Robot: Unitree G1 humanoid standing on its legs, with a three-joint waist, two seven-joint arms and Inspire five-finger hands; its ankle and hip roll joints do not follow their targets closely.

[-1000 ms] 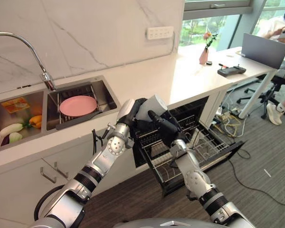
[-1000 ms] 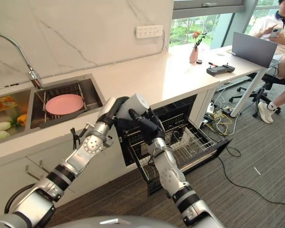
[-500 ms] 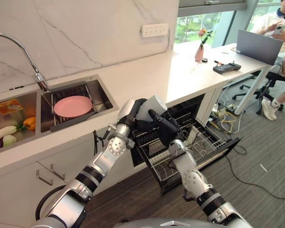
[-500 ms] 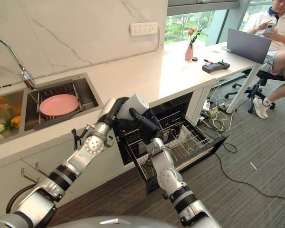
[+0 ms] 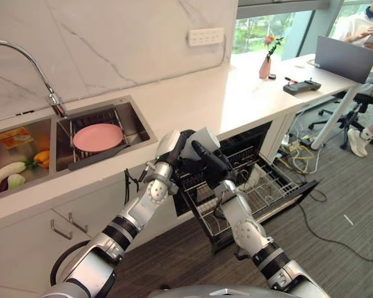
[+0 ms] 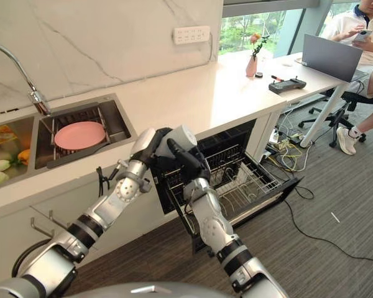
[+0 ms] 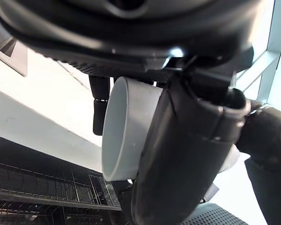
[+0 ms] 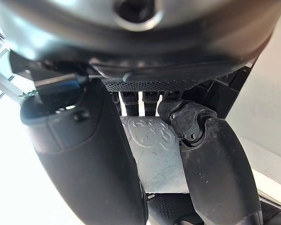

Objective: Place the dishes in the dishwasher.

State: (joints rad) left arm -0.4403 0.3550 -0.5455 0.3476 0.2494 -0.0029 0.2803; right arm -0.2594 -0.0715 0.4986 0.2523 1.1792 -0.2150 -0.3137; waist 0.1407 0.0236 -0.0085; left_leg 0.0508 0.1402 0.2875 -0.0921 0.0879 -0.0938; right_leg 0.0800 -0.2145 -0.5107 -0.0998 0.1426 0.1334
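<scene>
**Mia:** Holding something white up high, are both hands on it?

**Ben:** Yes. It is a white cup (image 5: 201, 139). The left hand (image 5: 177, 144) has its fingers and thumb curled round the cup. The left wrist view shows the cup's open mouth beside the dark thumb.

**Mia:** And the right hand (image 5: 206, 162)?

**Ben:** It is touching the cup too. In the right wrist view its fingers (image 8: 210, 168) and thumb sit round the cup's side, but it is open and not gripping the cup.

**Mia:** Where is the cup?

**Ben:** It is up in the air, tipped on its side, just in front of the worktop (image 5: 193, 99) edge. It is above the open dishwasher (image 5: 252, 146). The wire rack (image 5: 261, 186) is pulled out below it, and I can see something pale standing in the rack, but I cannot tell what it is.

**Mia:** Are there more dishes?

**Ben:** A pink plate (image 5: 97, 137) lies flat in the sink (image 5: 140, 127), near the tap (image 5: 25, 53). The other side of the sink holds some vegetables (image 5: 12, 174).

**Mia:** What else is there?

**Ben:** A pink vase (image 5: 265, 67) with a flower stands far along the worktop. Near it are a black controller (image 5: 301, 87) and a laptop (image 5: 348, 57). A person (image 5: 363, 28) sits behind the laptop, holding a phone.
</scene>
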